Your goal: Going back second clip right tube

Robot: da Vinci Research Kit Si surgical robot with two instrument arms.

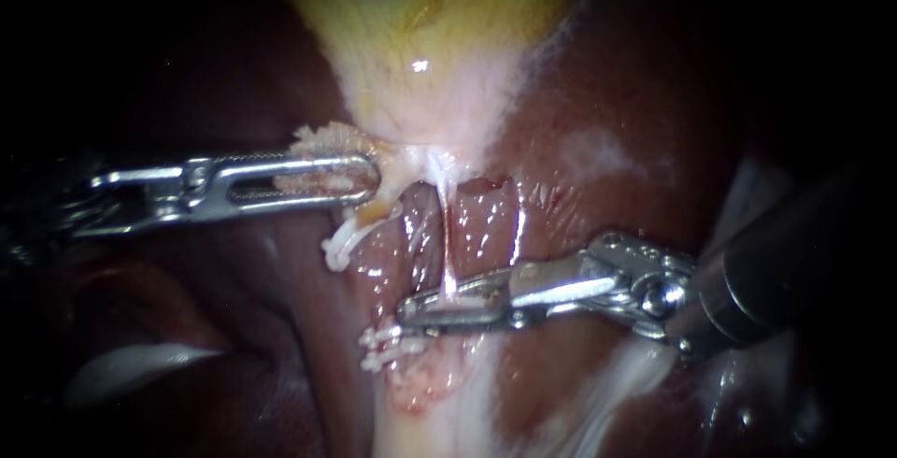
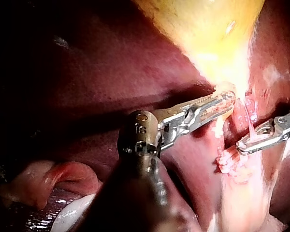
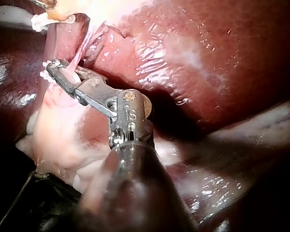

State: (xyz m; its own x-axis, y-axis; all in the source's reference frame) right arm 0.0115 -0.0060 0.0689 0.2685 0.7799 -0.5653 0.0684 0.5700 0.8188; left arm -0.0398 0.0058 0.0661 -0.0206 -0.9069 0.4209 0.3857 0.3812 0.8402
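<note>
At the centre of the endoscope view, toward 6 o'clock from the yellow gallbladder, a thin pale tube runs down into my right instrument, which enters from 4 o'clock. Its jaws look pressed onto the tube, tips meeting. What looks like a white ridged clip sits just past those tips, at 7 o'clock. My left instrument, from 9 o'clock, pinches pale tissue at the gallbladder's neck. By my reading, withdrawal has not begun: next, release the jaws fully, then back out toward 4 o'clock without snagging the tube.
</note>
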